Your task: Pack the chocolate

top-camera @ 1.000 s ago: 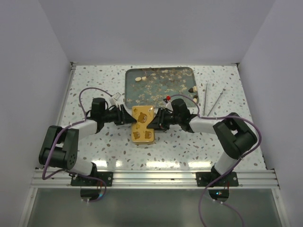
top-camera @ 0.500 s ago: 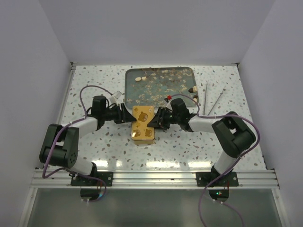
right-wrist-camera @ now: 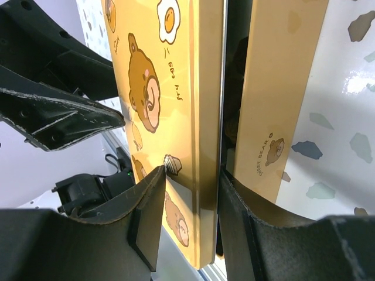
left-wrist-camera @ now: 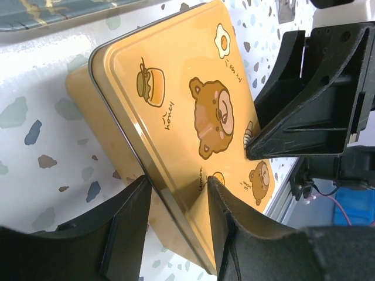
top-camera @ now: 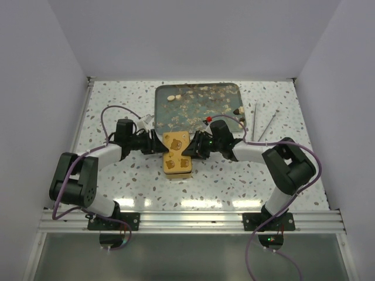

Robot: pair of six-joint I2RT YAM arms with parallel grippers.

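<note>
Near the tray's [top-camera: 202,111] front edge, I see the left gripper [top-camera: 157,144] and the right gripper [top-camera: 193,147] partly open, each pinching one side of the lid [top-camera: 176,149] over the tin [top-camera: 179,171]. Some chocolate [top-camera: 172,98] lies on the tray, at its far-left corner and right rim.

The lid [left-wrist-camera: 193,117] hides the gold tin's [left-wrist-camera: 102,117] inside.

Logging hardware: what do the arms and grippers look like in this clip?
The left arm and right arm share white links, black joints and a looping purple cable each. The left gripper and right gripper are black, with flat, angular matte fingers.
</note>
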